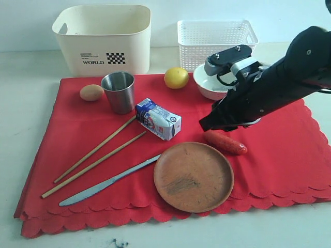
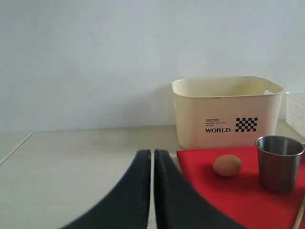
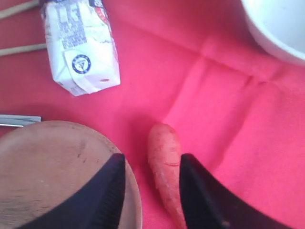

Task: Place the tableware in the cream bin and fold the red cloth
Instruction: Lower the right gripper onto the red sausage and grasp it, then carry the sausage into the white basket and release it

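Observation:
The red cloth [image 1: 289, 155] lies spread flat, and on it are a steel cup [image 1: 119, 92], two chopsticks [image 1: 95, 150], a silver knife [image 1: 108, 181], a brown plate [image 1: 193, 176] and a white bowl [image 1: 209, 87]. Behind the cloth's left end stands the cream bin [image 1: 103, 39]. My right gripper [image 3: 152, 160] is open, low over the cloth, its fingers either side of a sausage [image 3: 164, 167] beside the plate [image 3: 52, 171]. My left gripper [image 2: 153, 155] is shut and empty, off the cloth's left side, facing the bin [image 2: 226, 112] and cup [image 2: 279, 162].
Food lies among the tableware: an egg [image 1: 91, 92], a lemon [image 1: 176, 78], a milk carton [image 1: 158, 119] and the sausage [image 1: 226, 142]. A white lattice basket [image 1: 214, 33] stands behind the bowl. My right arm [image 1: 279, 82] reaches over the bowl's right side.

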Controlling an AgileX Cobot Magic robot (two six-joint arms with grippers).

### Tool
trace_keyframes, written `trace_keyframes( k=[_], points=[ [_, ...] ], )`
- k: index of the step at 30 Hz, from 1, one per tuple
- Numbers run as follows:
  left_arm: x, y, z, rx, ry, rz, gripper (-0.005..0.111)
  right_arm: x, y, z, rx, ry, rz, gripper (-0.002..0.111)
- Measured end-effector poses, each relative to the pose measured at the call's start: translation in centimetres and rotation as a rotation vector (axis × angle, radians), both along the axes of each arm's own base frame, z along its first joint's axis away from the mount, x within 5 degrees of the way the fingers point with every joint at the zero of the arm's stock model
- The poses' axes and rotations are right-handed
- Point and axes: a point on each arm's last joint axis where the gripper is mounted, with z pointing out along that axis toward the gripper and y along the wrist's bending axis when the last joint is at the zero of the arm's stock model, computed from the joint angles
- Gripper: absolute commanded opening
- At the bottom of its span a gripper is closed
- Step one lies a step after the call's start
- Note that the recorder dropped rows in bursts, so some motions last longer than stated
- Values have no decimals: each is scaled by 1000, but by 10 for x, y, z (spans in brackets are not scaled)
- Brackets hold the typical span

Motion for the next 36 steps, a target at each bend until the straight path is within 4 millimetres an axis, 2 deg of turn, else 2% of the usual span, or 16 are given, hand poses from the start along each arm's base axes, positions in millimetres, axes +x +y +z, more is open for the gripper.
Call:
trace_keyframes(
  k=[16, 19, 22, 25, 30, 36],
  points=[
    [0, 0, 0, 0, 0, 0, 5, 9, -4, -52, -166, 40, 110, 45],
    [0, 0, 0, 0, 0, 0, 5, 9, -4, -53, -170, 38, 112, 27],
    [0, 0, 0, 0, 0, 0, 5, 9, -4, -53, -170, 37, 112, 1],
    [0, 0, 0, 0, 0, 0, 5, 9, -4, -53, -170, 37, 112, 0],
    [0, 0, 0, 0, 0, 0, 5, 9, -4, -22, -135, -58, 104, 0],
    [0, 0, 0, 0, 0, 0, 5, 13, -7, 39, -43, -354, 31, 0]
  ],
)
